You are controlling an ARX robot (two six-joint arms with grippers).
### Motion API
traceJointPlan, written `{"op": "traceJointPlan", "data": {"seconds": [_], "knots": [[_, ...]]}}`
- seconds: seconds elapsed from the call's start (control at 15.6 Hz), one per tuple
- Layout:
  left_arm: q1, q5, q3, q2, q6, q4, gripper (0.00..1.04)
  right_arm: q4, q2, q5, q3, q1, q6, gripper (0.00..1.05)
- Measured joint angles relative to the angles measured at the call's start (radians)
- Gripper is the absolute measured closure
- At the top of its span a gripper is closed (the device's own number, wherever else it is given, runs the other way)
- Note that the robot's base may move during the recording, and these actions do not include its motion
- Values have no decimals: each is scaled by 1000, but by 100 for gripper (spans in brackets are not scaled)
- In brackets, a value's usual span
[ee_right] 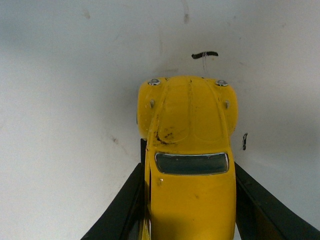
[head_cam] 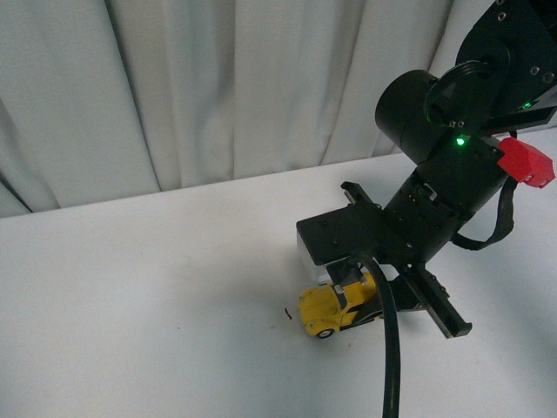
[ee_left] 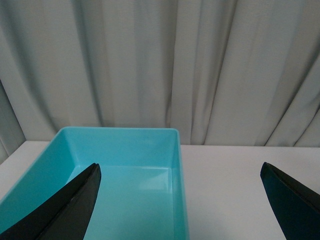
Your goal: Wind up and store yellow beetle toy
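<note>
- The yellow beetle toy (head_cam: 333, 311) sat on the white table (head_cam: 148, 296) in the lower middle of the front view, a little right of centre. Its rounded end pointed toward the lower left of the frame.
- The right gripper (head_cam: 355, 294) came down over it from the upper right of that frame, and the toy's far end was tucked under the gripper's black body.
- In the right wrist view the two black fingers (ee_right: 125, 205) lay against both sides of the yellow beetle toy (ee_right: 190, 130) behind its dark window. The right gripper (ee_right: 189, 157) was pinching the car, not standing spread.
- The bonnet showed a dark scuff in that view, and a small black mark (ee_right: 205, 54) lay on the table just beyond the toy's nose.
- A black cable (head_cam: 389, 357) ran from the right arm down to the bottom edge of the front view, passing just beside the toy.
- A red part (head_cam: 527, 164) and a green light (head_cam: 459, 139) showed on the arm in the upper right of the frame.
- The left gripper (ee_left: 180, 167) appeared only in its own wrist view, with its dark fingers set wide apart and nothing between them.
- A teal bin (ee_left: 120, 131) lay on the table ahead of it, open, with a grey curtain (ee_left: 160, 65) behind — the front view showed no bin.
</note>
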Motion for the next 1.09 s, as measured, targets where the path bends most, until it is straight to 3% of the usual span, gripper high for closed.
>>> {"op": "traceJointPlan", "data": {"seconds": [0.32,1.09], "knots": [[0,0,0,0,0,0,7,45,-12,-31,-50,-72,-11,62],[0,0,0,0,0,0,7,42,-42,-67,-149,-365,-67,62]]}}
